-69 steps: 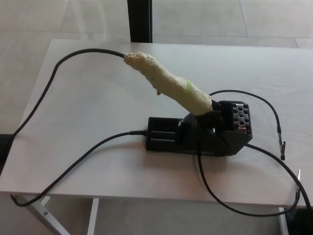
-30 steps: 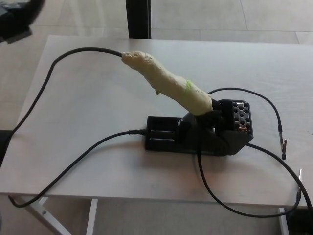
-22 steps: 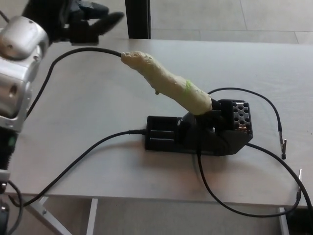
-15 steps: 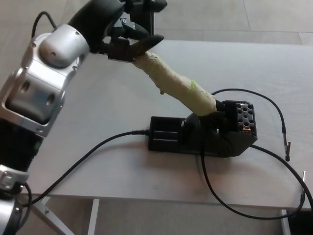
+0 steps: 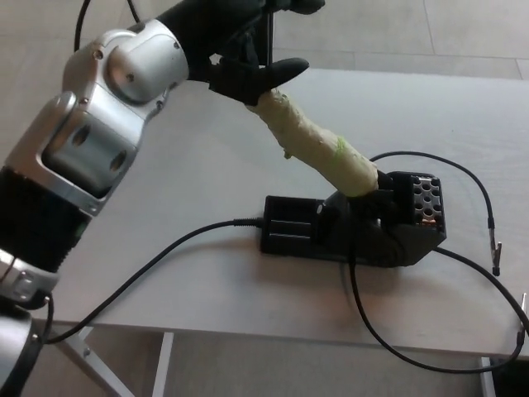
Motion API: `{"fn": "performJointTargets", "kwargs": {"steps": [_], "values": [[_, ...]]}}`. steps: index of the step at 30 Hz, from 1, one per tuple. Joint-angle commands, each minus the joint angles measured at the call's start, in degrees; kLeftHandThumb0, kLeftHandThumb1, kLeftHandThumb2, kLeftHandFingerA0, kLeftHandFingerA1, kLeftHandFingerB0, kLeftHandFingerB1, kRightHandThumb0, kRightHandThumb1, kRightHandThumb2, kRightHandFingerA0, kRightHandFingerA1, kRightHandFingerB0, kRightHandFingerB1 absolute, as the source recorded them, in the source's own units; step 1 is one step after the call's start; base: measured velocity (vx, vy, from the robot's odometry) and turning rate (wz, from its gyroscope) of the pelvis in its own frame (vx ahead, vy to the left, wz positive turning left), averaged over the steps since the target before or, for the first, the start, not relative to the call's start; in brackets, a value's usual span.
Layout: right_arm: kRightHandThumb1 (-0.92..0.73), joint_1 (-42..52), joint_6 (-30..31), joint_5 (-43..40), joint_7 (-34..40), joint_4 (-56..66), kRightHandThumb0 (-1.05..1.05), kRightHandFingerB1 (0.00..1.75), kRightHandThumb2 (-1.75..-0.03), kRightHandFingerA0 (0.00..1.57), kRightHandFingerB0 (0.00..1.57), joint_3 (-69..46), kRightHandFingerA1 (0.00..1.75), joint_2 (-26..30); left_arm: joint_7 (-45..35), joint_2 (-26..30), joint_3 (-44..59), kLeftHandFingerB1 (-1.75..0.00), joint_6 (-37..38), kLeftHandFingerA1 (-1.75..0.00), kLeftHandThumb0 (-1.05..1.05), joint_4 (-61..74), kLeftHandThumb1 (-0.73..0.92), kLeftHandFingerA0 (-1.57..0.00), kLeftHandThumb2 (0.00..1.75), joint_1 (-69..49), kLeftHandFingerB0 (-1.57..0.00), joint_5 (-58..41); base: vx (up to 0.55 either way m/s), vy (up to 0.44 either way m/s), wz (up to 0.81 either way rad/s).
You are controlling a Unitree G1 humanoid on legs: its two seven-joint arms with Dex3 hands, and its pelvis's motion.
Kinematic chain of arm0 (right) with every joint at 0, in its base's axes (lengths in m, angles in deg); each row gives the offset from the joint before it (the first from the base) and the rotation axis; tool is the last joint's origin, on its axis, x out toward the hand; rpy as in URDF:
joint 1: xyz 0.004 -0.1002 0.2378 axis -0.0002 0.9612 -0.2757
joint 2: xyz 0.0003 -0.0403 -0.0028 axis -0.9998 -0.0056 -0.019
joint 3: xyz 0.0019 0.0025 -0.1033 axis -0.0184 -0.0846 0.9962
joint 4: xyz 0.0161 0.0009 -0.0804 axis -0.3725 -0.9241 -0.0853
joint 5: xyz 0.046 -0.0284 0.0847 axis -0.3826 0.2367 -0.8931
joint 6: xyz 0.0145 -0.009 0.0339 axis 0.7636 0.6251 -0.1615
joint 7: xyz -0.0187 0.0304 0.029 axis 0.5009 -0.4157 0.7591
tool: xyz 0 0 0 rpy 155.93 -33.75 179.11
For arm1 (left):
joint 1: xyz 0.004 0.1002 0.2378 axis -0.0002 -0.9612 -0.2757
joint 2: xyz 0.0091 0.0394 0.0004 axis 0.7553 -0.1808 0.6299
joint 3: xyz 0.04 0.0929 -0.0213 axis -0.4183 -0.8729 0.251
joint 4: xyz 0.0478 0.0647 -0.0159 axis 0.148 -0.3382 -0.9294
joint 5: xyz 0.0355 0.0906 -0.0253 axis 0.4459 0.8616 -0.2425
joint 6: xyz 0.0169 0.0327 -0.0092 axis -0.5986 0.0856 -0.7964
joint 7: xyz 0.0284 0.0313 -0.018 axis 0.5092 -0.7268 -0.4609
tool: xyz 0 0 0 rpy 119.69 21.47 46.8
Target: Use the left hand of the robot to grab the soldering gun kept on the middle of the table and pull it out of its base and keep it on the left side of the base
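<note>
Head view only. Soldering gun (image 5: 318,147) is seated in its base (image 5: 355,227) near the middle of the tabletop (image 5: 190,178), slightly toward the right edge; pale, lumpy cream-wrapped handle with a green mark tilts up and toward the far-left corner, nose down in the black holder. Left hand (image 5: 244,50) comes in from the left on a silver-and-black forearm (image 5: 91,149) and sits at the handle's upper end, near the far edge. One black finger (image 5: 277,73) lies across the top of the handle tip, touching it; the other fingers are bunched above, and whether they close around the handle cannot be told from this angle. Right hand is out of frame. Clutter: a black cable (image 5: 140,277) plugs into the base's left end and runs to the near-left corner, dropping off the near edge. A second thin lead (image 5: 388,339) leaves the base front and loops off the near edge toward the right. A third lead (image 5: 463,178) arcs from behind the base toward the right edge, ending in a small clip (image 5: 497,246). The base's right end has a perforated block (image 5: 423,200). The tabletop's left half is bare apart from the cable. Surface is light grey-beige wood grain on white legs (image 5: 83,360); pale tiled floor (image 5: 463,25) beyond the far edge.
</note>
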Motion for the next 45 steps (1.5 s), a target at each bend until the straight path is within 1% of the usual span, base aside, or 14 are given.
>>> {"fn": "performJointTargets", "kwargs": {"steps": [1,2,7,11,12,13,14,15,16,17,22,23,25,45], "values": [[-0.45,-0.48,-1.26,-0.32,0.47,-0.33,-1.05,0.77,-1.22,0.58,0.02,0.27,1.21,1.92,-6.67,1.16,-5.09,-0.41,5.98,-1.48,-0.67,-0.17,0.92,-0.57,0.85,1.65,0.00,6.09,0.00,0.000,0.00],[-0.45,-0.53,-1.25,-0.32,0.47,-0.33,-1.05,0.77,-1.22,0.58,0.02,0.33,1.21,1.94,-7.65,1.80,-5.85,-0.46,6.09,-1.75,-0.64,0.08,0.92,-0.40,0.95,2.61,0.00,6.95,0.00,0.000,0.00],[-0.45,-0.80,-1.21,-0.40,0.55,-0.39,-1.05,0.77,-1.22,0.58,0.02,0.61,1.21,2.03,-10.07,3.84,-8.62,-0.58,7.72,-1.60,-0.58,0.22,0.92,-0.50,0.91,6.84,-0.03,10.81,0.00,0.000,0.00],[-0.45,-0.77,-1.21,-0.40,0.58,-0.39,-1.05,0.77,-1.22,0.58,0.02,0.73,1.21,2.13,-11.68,5.87,-11.31,-0.59,12.13,-1.24,-0.45,1.38,0.90,-0.66,0.87,10.08,-0.19,15.15,0.00,0.000,0.00],[-0.46,-1.05,-0.45,-1.58,-1.74,-0.30,-1.05,0.85,-1.21,0.52,0.04,-0.10,1.17,2.34,-11.50,6.15,-11.23,-0.40,14.36,-0.59,-0.69,1.27,0.77,-0.40,0.63,10.17,-0.41,15.01,0.00,0.000,0.00],[-0.48,-0.54,-1.13,-0.77,-0.99,1.10,-1.05,0.85,-1.25,0.79,0.08,0.77,1.29,2.32,-12.10,7.56,-12.24,-0.53,17.93,-0.64,-0.69,1.84,0.60,-0.40,1.00,11.03,-0.33,16.40,0.00,0.000,0.00],[-0.48,-0.63,-0.75,-0.77,-0.46,1.50,-1.05,0.89,-1.26,0.80,0.10,0.79,1.32,2.26,-12.18,8.08,-12.44,-0.42,19.39,-0.59,-0.71,2.12,0.78,-0.43,0.63,11.27,-0.39,16.79,0.00,0.000,0.00],[-0.63,-0.65,-0.71,-0.57,-0.15,1.56,-1.05,1.28,-0.81,0.52,0.00,0.95,1.53,2.31,-12.29,8.62,-12.33,-0.42,20.80,-0.59,-0.69,2.60,0.76,-0.44,0.63,11.36,-0.41,16.89,0.00,0.000,0.00],[-0.63,-0.76,-0.75,-0.35,-0.08,1.15,-1.05,1.28,-0.81,0.52,0.00,1.08,1.53,2.51,-12.00,8.91,-11.95,-0.42,22.17,-0.59,-0.69,2.79,0.76,-0.44,0.63,11.19,-0.41,16.70,0.00,0.000,0.00],[-0.48,-0.78,-0.82,-0.29,0.07,0.92,-1.05,0.90,-1.24,0.80,0.07,1.13,1.30,2.46,-12.43,9.14,-11.82,-0.43,22.56,-0.60,-0.69,2.95,0.78,-0.44,0.63,11.27,-0.40,16.64,0.00,0.000,0.00],[-0.47,-0.95,-0.32,-0.62,0.46,1.03,-1.05,0.91,-1.25,0.74,0.09,0.91,1.30,2.30,-14.38,10.59,-9.99,-0.42,23.00,-0.58,-0.67,4.94,0.76,-0.43,0.63,11.15,-0.43,15.54,0.00,0.000,0.00],[-0.20,-0.49,-0.53,-0.75,0.18,1.40,-0.65,0.74,-1.08,1.04,0.01,0.81,1.27,2.32,-13.80,11.34,-9.54,-0.45,24.07,-0.61,-0.66,5.44,0.77,-0.45,0.63,10.45,-0.44,15.66,0.00,0.000,0.00],[-0.49,-0.40,-0.58,-0.77,0.07,1.41,-1.05,0.91,-1.24,0.81,0.08,0.80,1.30,2.33,-14.12,11.93,-9.16,-0.43,24.43,-0.58,-0.62,5.92,0.77,-0.46,0.63,9.88,-0.46,15.63,0.00,0.000,0.00],[-0.48,-1.62,0.30,-1.32,0.10,1.31,-1.05,0.95,-1.25,0.76,0.11,0.62,1.32,2.65,-16.13,9.69,-8.41,-0.46,24.57,-0.61,-0.77,8.89,0.88,-0.37,0.66,-1.59,-0.36,18.52,0.00,0.000,0.00]]}}
